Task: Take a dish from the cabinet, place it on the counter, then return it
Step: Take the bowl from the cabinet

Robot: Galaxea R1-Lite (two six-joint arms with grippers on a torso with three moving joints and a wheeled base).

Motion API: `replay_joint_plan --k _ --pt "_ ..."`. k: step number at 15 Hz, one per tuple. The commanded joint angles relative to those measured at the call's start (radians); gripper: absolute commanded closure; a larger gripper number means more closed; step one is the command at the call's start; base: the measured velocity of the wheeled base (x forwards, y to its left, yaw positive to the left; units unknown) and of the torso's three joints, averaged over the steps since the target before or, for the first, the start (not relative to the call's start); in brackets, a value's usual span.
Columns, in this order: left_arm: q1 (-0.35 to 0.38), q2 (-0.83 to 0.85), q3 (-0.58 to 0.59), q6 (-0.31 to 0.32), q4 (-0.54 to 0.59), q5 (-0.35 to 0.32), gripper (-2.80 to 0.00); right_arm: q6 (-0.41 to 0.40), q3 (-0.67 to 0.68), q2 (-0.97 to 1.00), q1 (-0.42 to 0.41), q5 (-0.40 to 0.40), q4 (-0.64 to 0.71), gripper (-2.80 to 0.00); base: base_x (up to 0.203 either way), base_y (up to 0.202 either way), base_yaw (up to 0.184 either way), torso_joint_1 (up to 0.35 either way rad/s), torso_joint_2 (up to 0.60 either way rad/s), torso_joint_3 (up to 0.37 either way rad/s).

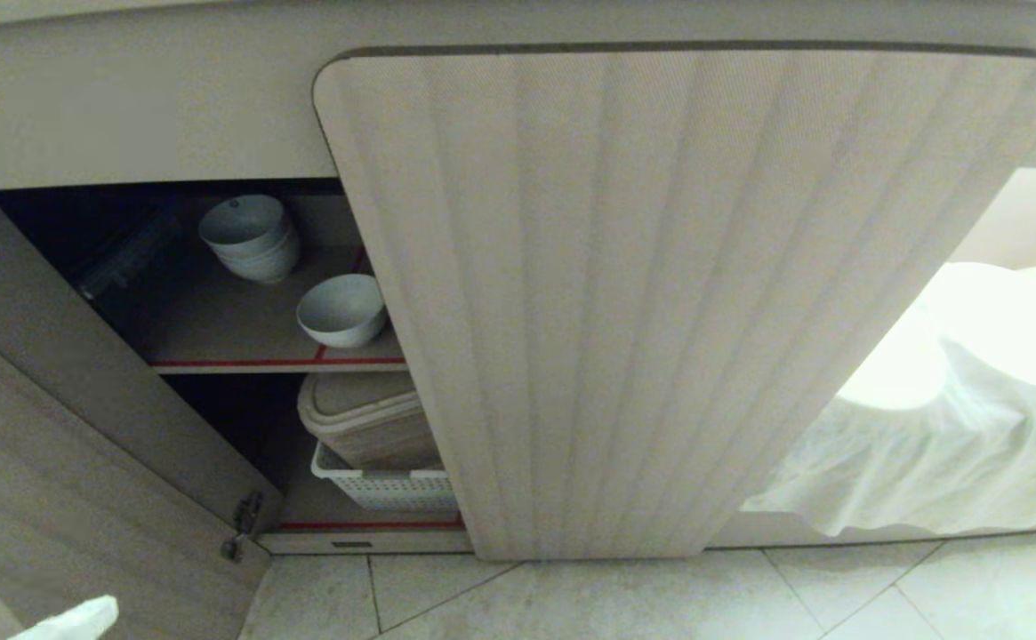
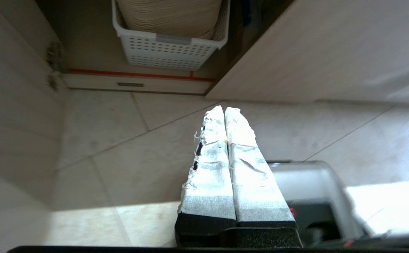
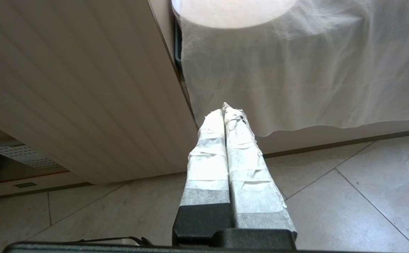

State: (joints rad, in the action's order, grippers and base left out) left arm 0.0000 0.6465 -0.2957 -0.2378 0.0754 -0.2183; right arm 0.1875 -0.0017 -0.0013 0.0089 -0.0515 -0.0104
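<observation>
Two grippers, left gripper and right gripper, hang closed and empty above the floor; the dish sits on the cabinet shelf.

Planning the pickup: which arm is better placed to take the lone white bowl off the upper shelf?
Left, probably. The bowl sits in the open left half of the cabinet; the left gripper faces that opening, while the right gripper faces the closed ribbed door.

White dish upright on cabinet shelf
</observation>
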Motion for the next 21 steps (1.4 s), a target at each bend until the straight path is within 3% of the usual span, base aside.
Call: replay_joint_plan --k 1,4,7,17,21 --pt "0.0 0.16 0.0 -0.069 -0.077 -0.001 0.0 0.001 0.0 0.001 0.0 -0.001 0.0 0.0 0.0 0.0 0.0 0.0 0.0 0.0" --pt "-0.007 0.263 0.0 -0.186 -0.209 -0.005 0.0 0.0 0.0 0.001 0.0 -0.001 0.0 0.0 0.0 0.0 0.0 0.0 0.0 0.0" --pt "-0.031 0.332 -0.009 -0.265 -0.249 -0.011 0.0 0.0 0.0 0.001 0.0 -0.001 0.0 0.0 0.0 0.0 0.0 0.0 0.0 0.0" --pt "-0.028 0.662 -0.079 -0.283 -0.508 0.004 0.0 0.001 0.0 0.001 0.0 -0.001 0.0 0.0 0.0 0.0 0.0 0.0 0.0 0.0" --pt "-0.026 0.738 -0.108 -0.356 -0.571 0.019 0.0 0.001 0.0 0.001 0.0 -0.001 0.0 0.0 0.0 0.0 0.0 0.0 0.0 0.0"
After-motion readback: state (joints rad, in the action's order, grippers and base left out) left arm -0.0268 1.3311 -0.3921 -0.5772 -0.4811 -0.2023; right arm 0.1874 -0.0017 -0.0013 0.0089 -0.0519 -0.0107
